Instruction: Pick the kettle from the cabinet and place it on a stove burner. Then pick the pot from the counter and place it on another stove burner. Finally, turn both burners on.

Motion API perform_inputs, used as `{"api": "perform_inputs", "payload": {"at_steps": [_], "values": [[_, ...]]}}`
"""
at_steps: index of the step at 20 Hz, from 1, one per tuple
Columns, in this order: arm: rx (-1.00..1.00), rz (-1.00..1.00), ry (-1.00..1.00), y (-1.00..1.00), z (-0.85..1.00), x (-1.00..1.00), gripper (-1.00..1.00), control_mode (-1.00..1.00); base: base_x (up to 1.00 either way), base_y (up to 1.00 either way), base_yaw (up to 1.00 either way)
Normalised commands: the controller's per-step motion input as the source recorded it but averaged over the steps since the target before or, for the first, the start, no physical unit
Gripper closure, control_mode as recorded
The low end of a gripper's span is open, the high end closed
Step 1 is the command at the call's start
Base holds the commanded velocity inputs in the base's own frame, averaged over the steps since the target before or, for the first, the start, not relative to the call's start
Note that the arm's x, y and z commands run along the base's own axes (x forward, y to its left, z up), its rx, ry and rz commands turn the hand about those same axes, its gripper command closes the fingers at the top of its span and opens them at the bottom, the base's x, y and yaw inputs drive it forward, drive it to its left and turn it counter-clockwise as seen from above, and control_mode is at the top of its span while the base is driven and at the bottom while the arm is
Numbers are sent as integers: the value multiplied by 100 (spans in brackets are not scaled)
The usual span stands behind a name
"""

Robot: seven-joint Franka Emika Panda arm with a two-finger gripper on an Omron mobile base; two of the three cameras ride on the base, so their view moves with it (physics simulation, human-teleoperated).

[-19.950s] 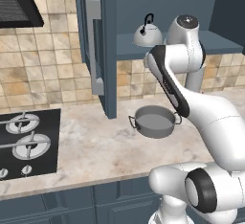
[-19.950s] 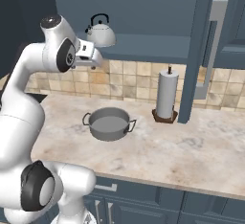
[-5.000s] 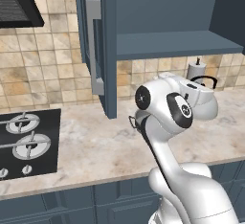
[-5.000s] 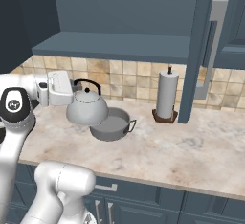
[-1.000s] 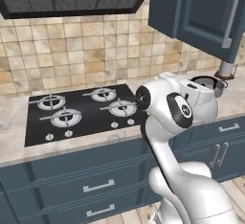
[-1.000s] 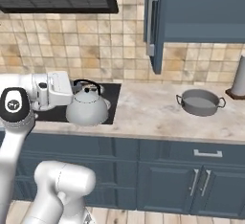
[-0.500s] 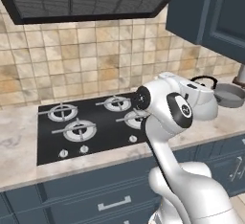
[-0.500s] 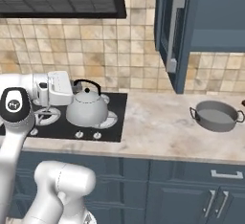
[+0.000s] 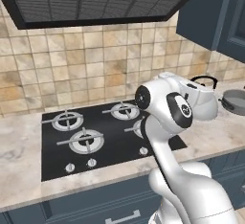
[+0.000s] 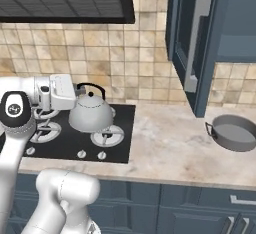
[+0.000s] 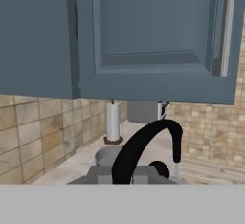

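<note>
Aloft | gripper (image 10: 75, 92) clenched on kettle (image 10: 91, 112) handle; kettle hangs above stove burners (image 10: 106, 136) | pot (image 10: 234, 132) on counter (image 10: 170, 133), well right of burners

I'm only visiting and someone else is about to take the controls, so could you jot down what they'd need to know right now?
Gripper: shut on the kettle's black handle, holding the kettle in the air above the cooktop, over its right side.
Pot: on the counter, to the right of the cooktop, below the open cabinet door.
Done: kettle is out of the cabinet and carried to the stove.
Left: set the kettle on a burner, fetch the pot and put it on another burner, then turn both knobs on.
</note>
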Motion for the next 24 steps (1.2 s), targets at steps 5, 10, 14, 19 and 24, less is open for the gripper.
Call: {"api": "perform_inputs", "payload": {"at_steps": [5,10,14,19,24], "values": [[0,0,0,0,0,0,100,100,45,11,6],[0,0,0,0,0,0,100,100,31,16,7],[0,1,0,4,0,5,100,-100,22,15,5],[-1,0,0,7,0,27,100,-100,0,0,0],[0,0,0,0,-12,17,100,-100,0,0,0]]}}
